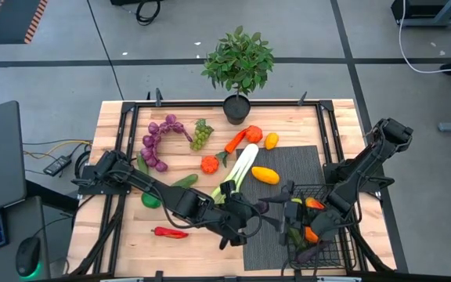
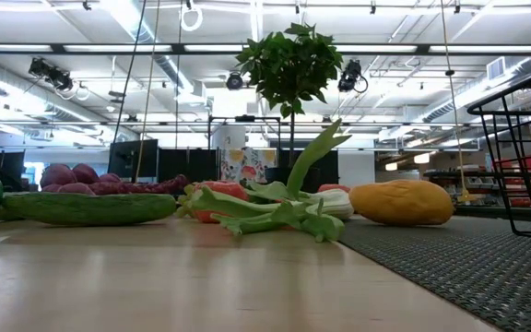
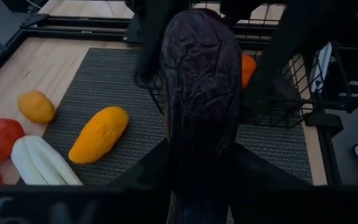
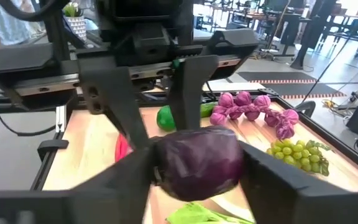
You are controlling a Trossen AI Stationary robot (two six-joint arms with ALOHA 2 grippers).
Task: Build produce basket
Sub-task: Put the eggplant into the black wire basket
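1. Left wrist view shows the left gripper (image 3: 201, 186) with its jaws clamped on a dark purple eggplant (image 3: 201, 87), held above the ribbed mat (image 3: 110, 81) beside the basket (image 3: 278, 109).
2. Right wrist view shows the right gripper (image 4: 197, 171), jaws closing around the same eggplant's other end.
3. High view places both grippers left of the basket; a leek (image 1: 241, 168), carrot (image 1: 236, 142) and grapes (image 1: 201, 135) lie on the surface (image 1: 124, 243).

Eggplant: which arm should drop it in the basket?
Right. The left gripper holds the eggplant, but the right gripper is at its other end, right beside the basket. The left arm reaches from across the table.
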